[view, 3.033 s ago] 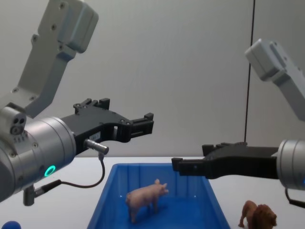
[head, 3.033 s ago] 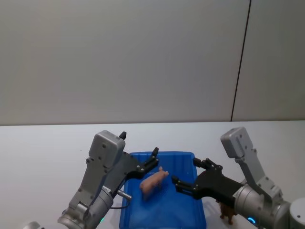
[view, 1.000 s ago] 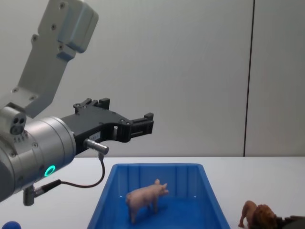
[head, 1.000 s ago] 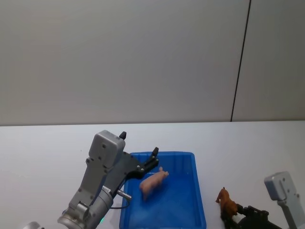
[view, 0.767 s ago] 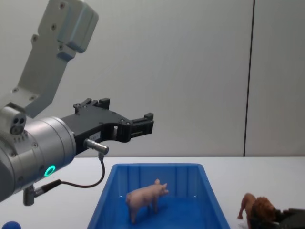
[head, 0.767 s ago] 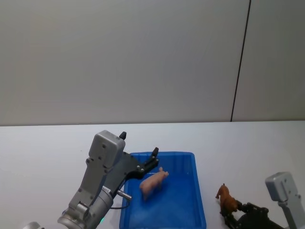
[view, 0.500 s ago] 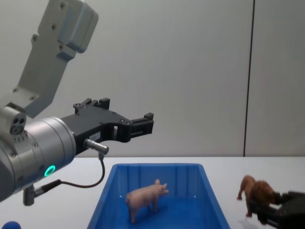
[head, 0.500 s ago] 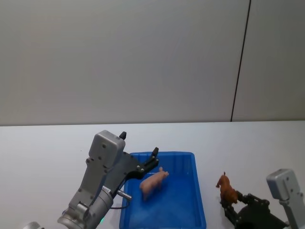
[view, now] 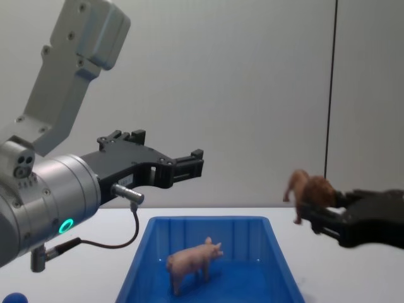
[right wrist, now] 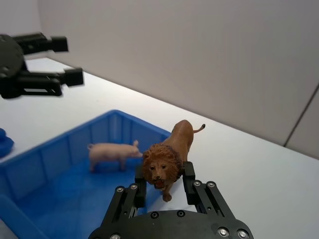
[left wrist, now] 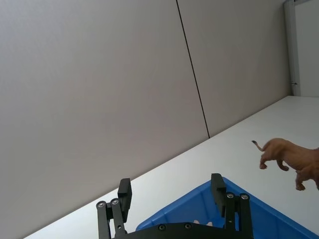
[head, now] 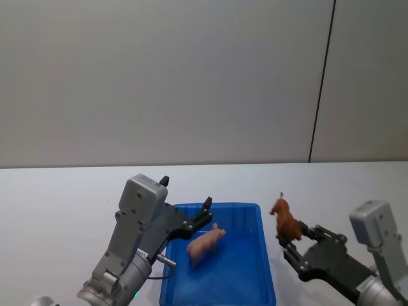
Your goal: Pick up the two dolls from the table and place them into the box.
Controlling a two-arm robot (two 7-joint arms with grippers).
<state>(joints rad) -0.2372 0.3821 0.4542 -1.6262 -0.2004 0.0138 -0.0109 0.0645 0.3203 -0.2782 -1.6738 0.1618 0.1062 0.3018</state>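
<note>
A pale pink pig (head: 205, 243) (view: 192, 262) (right wrist: 113, 153) stands inside the blue box (head: 236, 206) (view: 208, 228) (right wrist: 65, 149). The brown lion (head: 286, 221) (view: 308, 189) (right wrist: 169, 154) (left wrist: 289, 157) hangs in the air just right of the box's right wall. My right gripper (head: 291, 241) (right wrist: 164, 174) (view: 309, 214) is shut on the lion's body. Over the box's left side, my left gripper (head: 186, 192) (view: 167, 148) (left wrist: 170, 184) is raised and open, holding nothing.
A small dark blue ball (view: 12, 297) (right wrist: 4, 142) lies on the white table (head: 64, 197) left of the box. A grey wall stands behind the table's far edge.
My right gripper shut on the lion on the table right of the box, then lifted it up and toward the box. The left arm and the pig stayed still.
</note>
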